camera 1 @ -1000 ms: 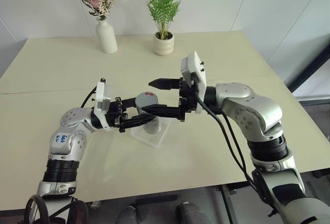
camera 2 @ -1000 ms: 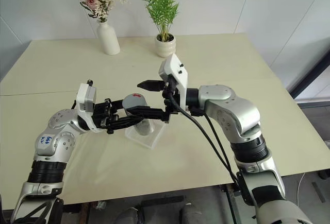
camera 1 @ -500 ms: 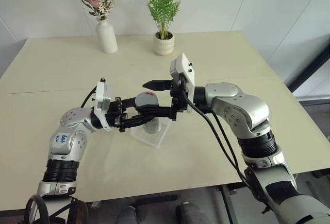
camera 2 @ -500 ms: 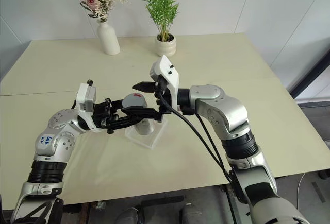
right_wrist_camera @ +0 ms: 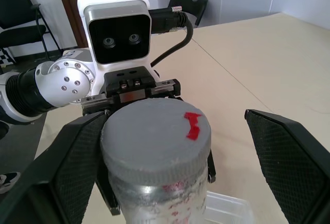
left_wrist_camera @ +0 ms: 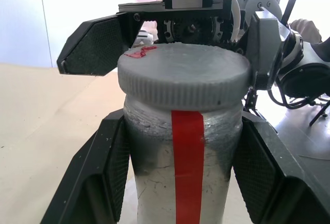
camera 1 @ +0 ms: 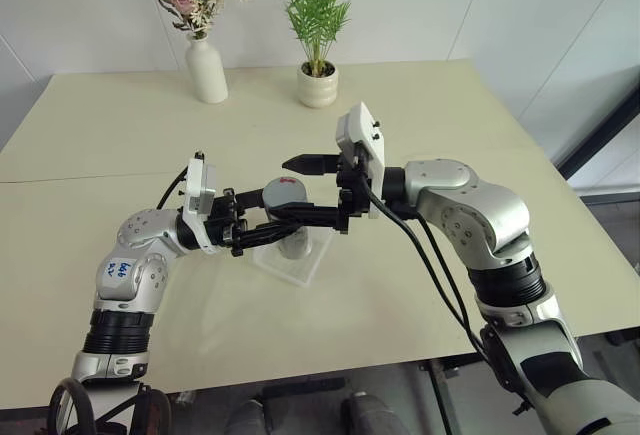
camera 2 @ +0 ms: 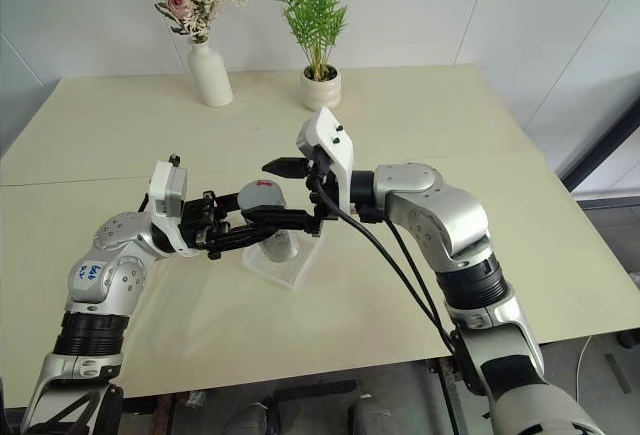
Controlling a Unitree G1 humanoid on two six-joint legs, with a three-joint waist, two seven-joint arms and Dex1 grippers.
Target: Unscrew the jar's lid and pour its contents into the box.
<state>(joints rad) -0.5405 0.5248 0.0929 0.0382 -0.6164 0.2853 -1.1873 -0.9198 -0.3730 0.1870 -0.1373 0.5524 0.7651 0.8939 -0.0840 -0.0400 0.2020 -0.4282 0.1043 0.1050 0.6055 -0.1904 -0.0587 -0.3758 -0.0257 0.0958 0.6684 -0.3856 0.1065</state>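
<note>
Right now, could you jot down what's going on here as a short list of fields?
jar: held above the box by the left gripper, fingers shut on its sides
lid: grey, on the jar
right gripper: open, one finger on each side of the lid
box: clear tray on the table, under the jar
behind: flower vase, plant pot

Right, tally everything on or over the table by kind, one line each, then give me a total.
Jar, held over the table: 1
Lid, on the jar: 1
Box: 1
Flower vase: 1
Plant pot: 1
Total: 5
</note>
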